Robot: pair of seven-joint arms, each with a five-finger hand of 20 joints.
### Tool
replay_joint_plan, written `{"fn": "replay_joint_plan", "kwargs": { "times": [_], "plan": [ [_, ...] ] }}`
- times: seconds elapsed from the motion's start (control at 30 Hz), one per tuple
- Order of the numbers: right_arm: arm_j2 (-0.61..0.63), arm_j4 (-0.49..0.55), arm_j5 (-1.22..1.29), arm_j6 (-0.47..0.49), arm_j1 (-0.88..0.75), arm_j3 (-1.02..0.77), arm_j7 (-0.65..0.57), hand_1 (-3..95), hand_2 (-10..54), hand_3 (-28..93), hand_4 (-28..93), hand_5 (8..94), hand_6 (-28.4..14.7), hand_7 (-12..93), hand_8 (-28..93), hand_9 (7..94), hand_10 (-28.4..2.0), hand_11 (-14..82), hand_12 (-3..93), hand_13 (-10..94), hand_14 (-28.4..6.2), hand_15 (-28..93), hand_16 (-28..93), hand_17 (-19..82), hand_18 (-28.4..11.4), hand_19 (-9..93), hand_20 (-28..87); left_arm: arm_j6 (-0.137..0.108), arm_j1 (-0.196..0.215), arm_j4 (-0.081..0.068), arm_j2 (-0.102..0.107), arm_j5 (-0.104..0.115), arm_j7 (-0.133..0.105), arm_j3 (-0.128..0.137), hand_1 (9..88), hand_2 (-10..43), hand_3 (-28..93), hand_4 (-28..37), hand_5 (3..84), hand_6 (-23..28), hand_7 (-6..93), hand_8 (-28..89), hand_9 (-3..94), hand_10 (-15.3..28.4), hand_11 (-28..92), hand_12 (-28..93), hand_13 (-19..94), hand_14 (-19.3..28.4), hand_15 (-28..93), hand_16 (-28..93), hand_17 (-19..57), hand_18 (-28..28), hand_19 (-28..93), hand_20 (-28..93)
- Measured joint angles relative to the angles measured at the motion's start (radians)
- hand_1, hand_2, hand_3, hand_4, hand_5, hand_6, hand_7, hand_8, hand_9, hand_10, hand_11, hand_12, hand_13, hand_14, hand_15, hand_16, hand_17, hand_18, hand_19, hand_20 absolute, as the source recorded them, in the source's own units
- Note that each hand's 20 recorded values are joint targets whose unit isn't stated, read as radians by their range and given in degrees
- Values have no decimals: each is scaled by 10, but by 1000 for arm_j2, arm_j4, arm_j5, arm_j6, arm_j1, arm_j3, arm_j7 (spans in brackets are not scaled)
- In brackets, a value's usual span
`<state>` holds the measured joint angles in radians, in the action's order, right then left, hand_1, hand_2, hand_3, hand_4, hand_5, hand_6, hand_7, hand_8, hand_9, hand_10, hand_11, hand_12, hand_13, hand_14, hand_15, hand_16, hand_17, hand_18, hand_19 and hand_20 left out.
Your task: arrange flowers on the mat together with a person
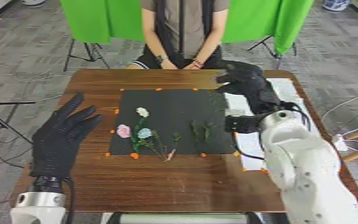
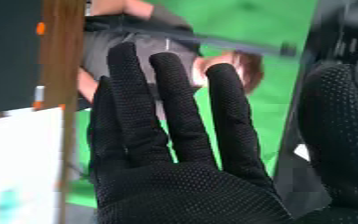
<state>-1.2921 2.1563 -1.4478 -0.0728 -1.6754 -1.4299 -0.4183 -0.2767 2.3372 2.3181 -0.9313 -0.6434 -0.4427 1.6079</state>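
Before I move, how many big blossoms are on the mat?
3: a white blossom farthest back, a pink blossom near the left edge, a blue blossom right of the pink.

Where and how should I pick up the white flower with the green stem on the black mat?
I'd pinch its green stem just below the white bloom, coming straight down and closing crosswise. It seems to lie flat, and that stretch looks free; lower down, the round pink bloom and pale blue bloom crowd it.
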Motion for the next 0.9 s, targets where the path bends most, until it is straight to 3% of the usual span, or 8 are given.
{"fn": "replay_joint_plan", "kwargs": {
  "times": [0.07, 0.2, 0.23, 0.47, 0.7, 0.9],
  "plan": [
    [9, 15, 97, 3, -75, -54, 46, 219, 17, 807, -283, 474, 3, 121, -130, 522, -183, 140, 110, 424, -208, 368, 83, 58, -226, 525, 127, -3, 1, -1, -5, -13, 4, 1, 203, 71, 759, -283, 370, 78, 88, -89, 370, 185, 192, 98, 304, 274, 461, -102, -64, 257, 629, -93],
    [9, 50, 272, 1, -217, -146, 118, 211, 23, 809, -283, 465, 7, 120, -130, 516, -182, 132, 112, 419, -207, 357, 91, 53, -224, 516, 132, -4, 9, -1, -21, -78, 34, 16, 198, 71, 756, -283, 359, 71, 85, -87, 358, 182, 182, 100, 295, 273, 451, -93, -68, 255, 615, -76],
    [9, 59, 319, -5, -249, -161, 136, 210, 24, 808, -283, 459, 9, 119, -130, 514, -183, 129, 113, 417, -207, 354, 94, 52, -223, 513, 135, -4, 11, -1, -24, -85, 37, 17, 198, 70, 757, -283, 357, 69, 84, -87, 355, 182, 181, 100, 294, 273, 451, -92, -68, 255, 614, -74],
    [9, 75, 621, -16, -402, -203, 200, 198, 32, 811, -283, 431, 13, 112, -127, 493, -176, 109, 111, 398, -214, 315, 102, 44, -220, 490, 142, -4, 18, -7, -27, -73, 33, 9, 194, 70, 757, -283, 344, 60, 86, -88, 344, 180, 172, 103, 276, 266, 438, -89, -69, 251, 598, -56],
    [-4, 63, 482, 22, -395, -177, 204, 186, 42, 811, -283, 425, 16, 113, -127, 484, -172, 96, 114, 391, -215, 287, 118, 36, -219, 470, 148, -5, 9, -18, -24, -68, 23, -23, 192, 70, 758, -283, 336, 56, 89, -89, 344, 179, 171, 106, 273, 262, 419, -81, -71, 248, 584, -40],
    [-27, 52, 481, 23, -364, -157, 221, 183, 45, 812, -283, 423, 16, 114, -128, 484, -173, 96, 115, 390, -217, 284, 127, 34, -218, 466, 154, -5, 6, -19, -24, -65, 14, -22, 190, 70, 758, -283, 337, 57, 89, -89, 363, 188, 189, 109, 287, 270, 440, -76, -69, 253, 595, -23]
  ]
}}
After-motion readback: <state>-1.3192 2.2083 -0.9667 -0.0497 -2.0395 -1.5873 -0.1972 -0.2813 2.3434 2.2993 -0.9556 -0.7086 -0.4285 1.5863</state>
